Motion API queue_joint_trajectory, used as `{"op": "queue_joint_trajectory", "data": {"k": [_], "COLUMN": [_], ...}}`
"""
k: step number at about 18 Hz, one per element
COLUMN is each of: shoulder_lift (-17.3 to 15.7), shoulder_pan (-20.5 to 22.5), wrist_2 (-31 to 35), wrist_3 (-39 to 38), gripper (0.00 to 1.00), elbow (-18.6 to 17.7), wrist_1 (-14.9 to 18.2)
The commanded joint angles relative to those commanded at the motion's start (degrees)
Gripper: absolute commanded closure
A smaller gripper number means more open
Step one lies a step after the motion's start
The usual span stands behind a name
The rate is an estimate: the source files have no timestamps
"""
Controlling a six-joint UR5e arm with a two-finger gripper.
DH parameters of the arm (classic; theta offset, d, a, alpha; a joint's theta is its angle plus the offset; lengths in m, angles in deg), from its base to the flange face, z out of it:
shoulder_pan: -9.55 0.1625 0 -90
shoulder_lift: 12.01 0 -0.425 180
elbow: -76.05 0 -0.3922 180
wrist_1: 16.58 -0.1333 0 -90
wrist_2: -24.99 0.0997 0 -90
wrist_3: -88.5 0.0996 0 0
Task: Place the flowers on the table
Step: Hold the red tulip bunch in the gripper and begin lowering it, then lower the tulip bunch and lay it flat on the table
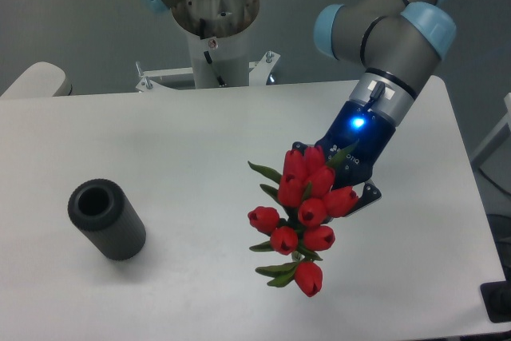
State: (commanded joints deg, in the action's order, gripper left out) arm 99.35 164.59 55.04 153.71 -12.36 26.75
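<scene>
The flowers [307, 213] are a bunch of red tulips with green leaves, right of centre, with the heads pointing toward the camera. Their stems are hidden behind the heads. My gripper [349, 192] is just behind the bunch under the blue wrist light, and its fingers are mostly hidden by the blooms. It seems to hold the bunch by the stems above the white table [200, 141]. I cannot tell whether the lowest blooms touch the tabletop.
A dark grey ribbed hollow cylinder [106, 219] stands on the table at the left. The arm's white base post [215, 45] rises at the back edge. The table's right edge runs close to the arm's elbow.
</scene>
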Motion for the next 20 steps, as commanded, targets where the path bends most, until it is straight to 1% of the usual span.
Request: {"op": "queue_joint_trajectory", "data": {"k": [7, 8, 11, 12, 13, 15, 18, 20], "shoulder_lift": [-0.5, -0.9, -2.1, -2.2, -2.3, -2.5, -3.9, -4.4], "shoulder_pan": [-0.2, -0.3, -0.7, -1.1, -1.3, -1.5, -1.5, -1.8], "wrist_2": [1.9, 4.2, 15.2, 17.8, 19.2, 20.8, 27.7, 31.0], "wrist_3": [0.8, 0.9, 0.9, 1.0, 1.1, 4.5, 10.0, 12.1], "gripper": [0.68, 0.68, 0.68, 0.68, 0.69, 0.69, 0.70, 0.70], "elbow": [-0.6, -0.6, -0.6, -0.5, -0.6, -1.1, -3.9, -5.1], "wrist_1": [0.0, 0.0, 0.1, 0.1, 0.1, 0.1, 0.1, 0.1]}}
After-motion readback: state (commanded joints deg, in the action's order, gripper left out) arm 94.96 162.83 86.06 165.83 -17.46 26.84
